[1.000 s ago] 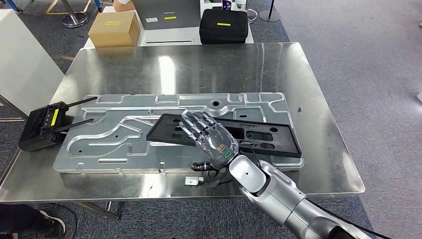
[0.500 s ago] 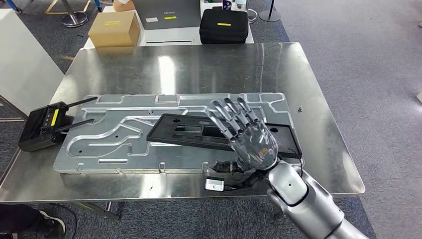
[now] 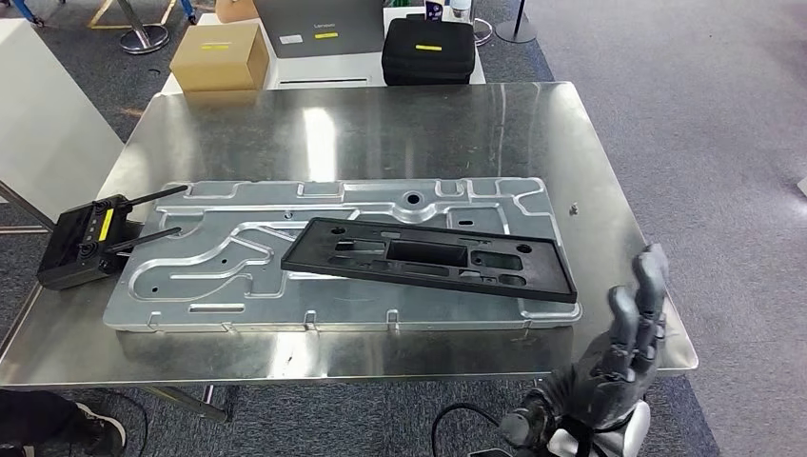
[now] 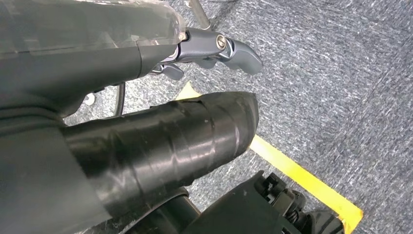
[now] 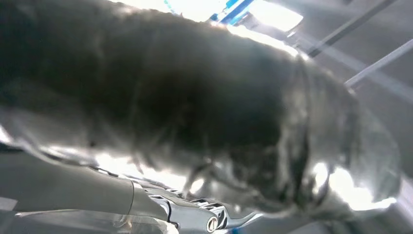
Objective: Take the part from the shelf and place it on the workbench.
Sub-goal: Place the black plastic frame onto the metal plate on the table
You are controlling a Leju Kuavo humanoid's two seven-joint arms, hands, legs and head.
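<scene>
The black rectangular part (image 3: 428, 257), a flat frame with cut-outs, lies slightly askew on a large machined aluminium plate (image 3: 219, 257) on the steel workbench (image 3: 381, 124). My right hand (image 3: 614, 357) is off the bench's near right corner, fingers spread and pointing up, holding nothing and well apart from the part. In the right wrist view that hand (image 5: 195, 112) is a dark blur close to the lens. My left hand (image 4: 214, 46) hangs over the grey carpet, its thumb sticking out with nothing in it.
A black remote controller (image 3: 86, 238) with two antennas sits at the bench's left edge. Beyond the bench stand a cardboard box (image 3: 219, 52), a grey laptop (image 3: 319, 24) and a black case (image 3: 428, 48). A white cabinet (image 3: 38, 124) stands to the left.
My right hand has lifted off the black part and pulled back to the near right, beyond the bench's edge. The part stays lying on the aluminium plate.
</scene>
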